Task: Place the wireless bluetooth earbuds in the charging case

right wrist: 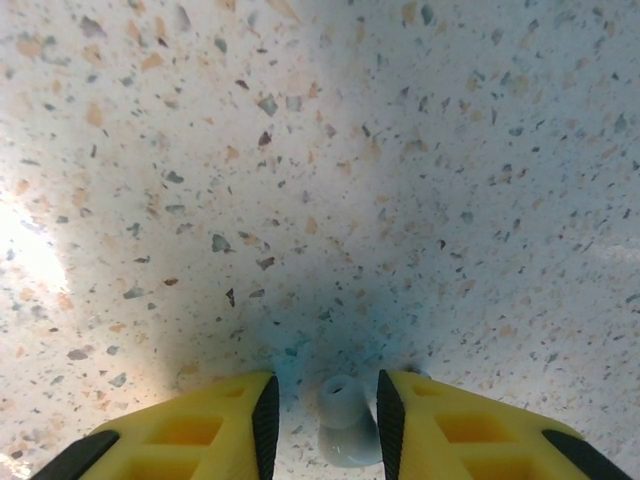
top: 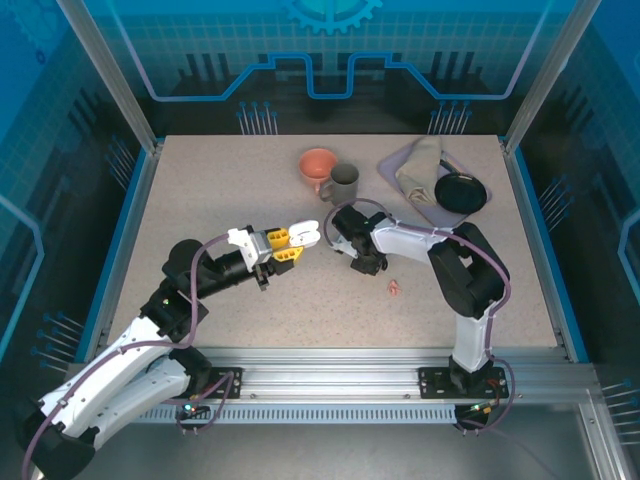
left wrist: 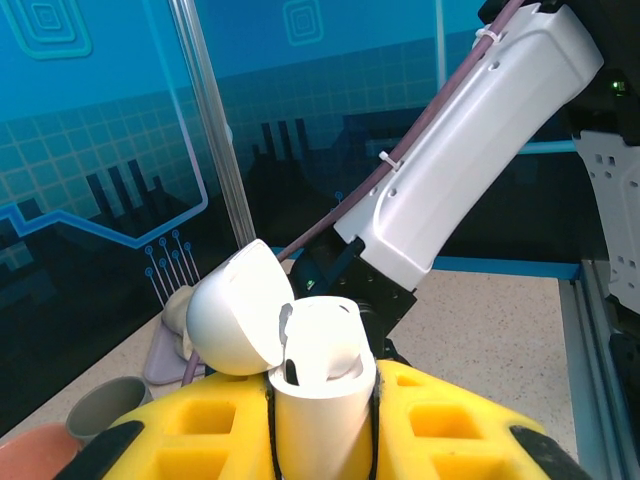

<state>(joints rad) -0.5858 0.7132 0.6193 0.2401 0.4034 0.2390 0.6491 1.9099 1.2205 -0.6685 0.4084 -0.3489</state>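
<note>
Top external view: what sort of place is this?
Probably a lab robot cell, not a home: aluminium frame posts, blue printed wall panels, and the left arm and right arm bolted to a rail edging a speckled table.

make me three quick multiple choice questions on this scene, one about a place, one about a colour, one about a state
1. Where does the pink earbud lie?
A) inside the grey mug
B) on the table, close to the right claw
C) on the tray

2. What colour is the earbud between the right claw's fingers?
A) white
B) black
C) green

3. How is the charging case in the left claw?
A) lid shut
B) lid open
C) lying flat on the table

Answers:
1 B: the top view shows it on the bare speckled surface beside that claw.
2 A: the right wrist view shows a white bud between the yellow fingers.
3 B: the left wrist view shows the lid swung back off the case.
</note>
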